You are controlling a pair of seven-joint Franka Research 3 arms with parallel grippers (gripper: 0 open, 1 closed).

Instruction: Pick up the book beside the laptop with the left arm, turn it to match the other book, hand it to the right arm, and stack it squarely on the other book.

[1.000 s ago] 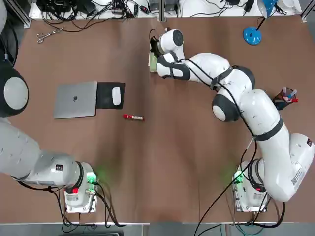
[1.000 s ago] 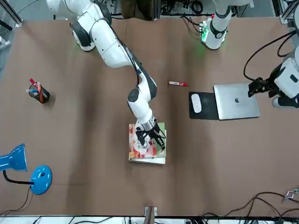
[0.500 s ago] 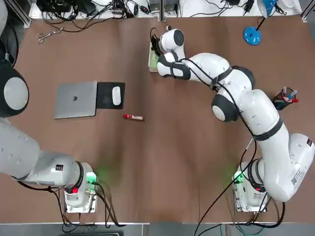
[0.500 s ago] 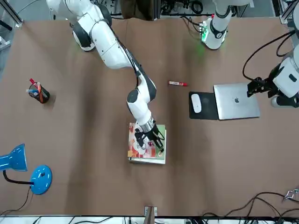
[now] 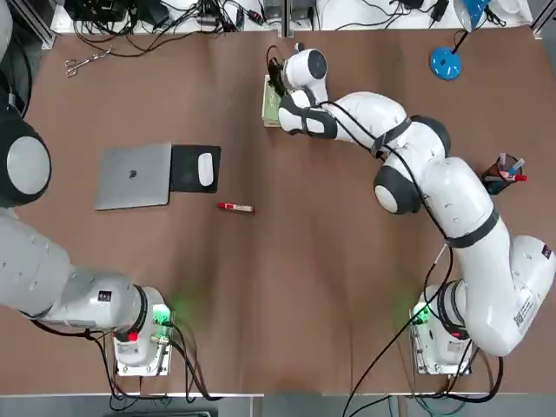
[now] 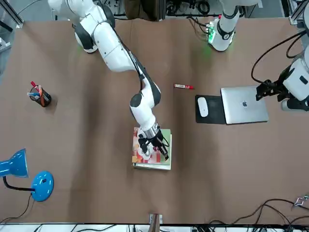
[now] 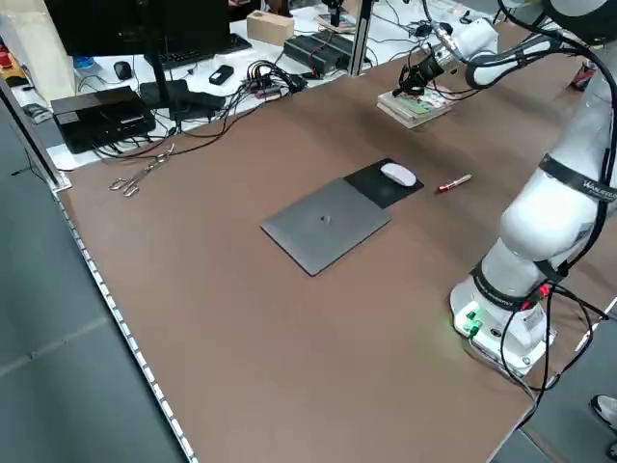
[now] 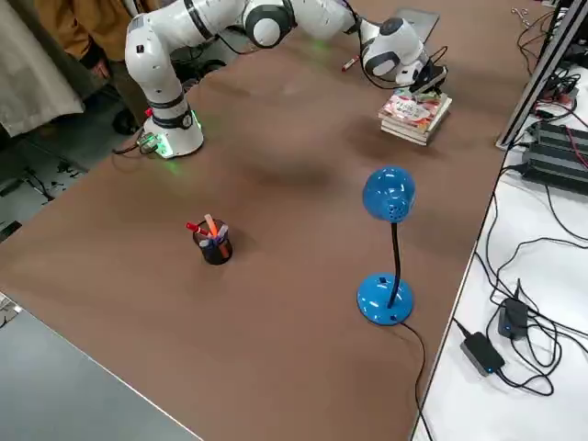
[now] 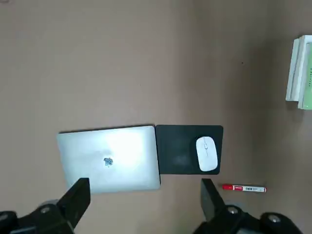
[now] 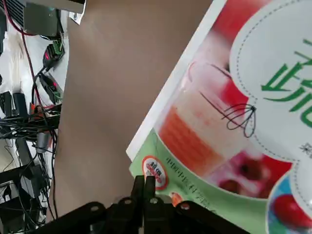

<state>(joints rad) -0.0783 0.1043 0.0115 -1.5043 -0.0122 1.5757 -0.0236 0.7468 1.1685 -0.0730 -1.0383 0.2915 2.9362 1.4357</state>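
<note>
Two books make one pile, well apart from the laptop (image 9: 109, 158). The floral book (image 10: 195, 141) is on the white book (image 6: 152, 166), with green writing on its cover. The right pincer (image 10: 145, 183) is shut, by the pile. The left pincer (image 9: 146, 195) is wide, near the laptop, which has one apple mark.

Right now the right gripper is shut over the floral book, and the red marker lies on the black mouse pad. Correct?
Not quite: the red marker lies on the table beside the black mouse pad, as the top view shows.
</note>
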